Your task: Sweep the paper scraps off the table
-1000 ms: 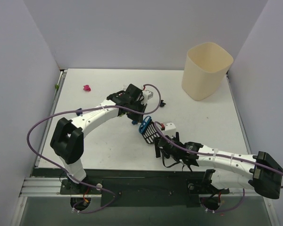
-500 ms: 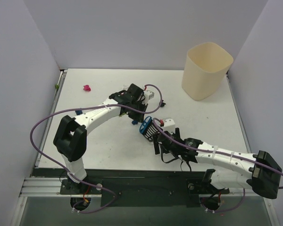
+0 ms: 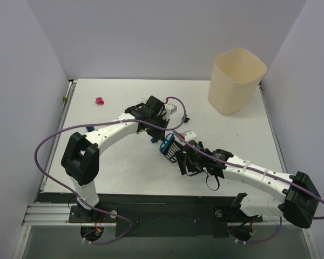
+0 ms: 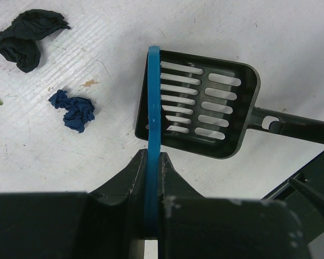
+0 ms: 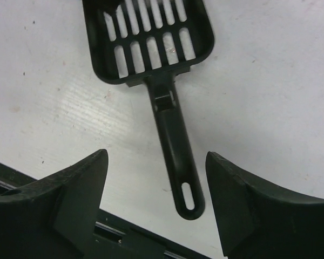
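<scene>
Looking down from the top external camera, the left gripper point(image 3: 157, 129) is reaching to the middle of the table point(image 3: 243, 135) and clamping the blue brush point(image 3: 166, 144). The brush head is sitting just beside the black scoop point(image 3: 175, 152). The right gripper point(image 3: 189, 162) is hovering over the scoop's handle end, so the two tools are meeting where paper could be pushed from one onto the other. A pink scrap point(image 3: 99, 100) is lying well apart from them near the far left edge. A cream bin point(image 3: 236, 81) is standing at the far right corner, probably as the place for whatever gets collected.

Turning to the left wrist camera, the left gripper point(image 4: 153, 157) is squeezing the blue brush point(image 4: 154, 91) edge-on, with its thin back crossing the scoop's point(image 4: 205, 110) wide end. A dark blue scrap point(image 4: 73, 110) and a black scrap point(image 4: 27, 38) are lying on the bare table to the left of the brush, on the side away from the scoop. The brush is therefore likely going to need to get behind them before it can drive them in.

Moving to the right wrist camera, the right gripper point(image 5: 156, 162) is spreading its fingers point(image 5: 70, 199) wide on either side of the scoop's handle point(image 5: 175, 145), gripping nothing. The scoop is lying flat, and no paper is showing on its slots. Closing on the handle would probably brace it against the brush's push.
</scene>
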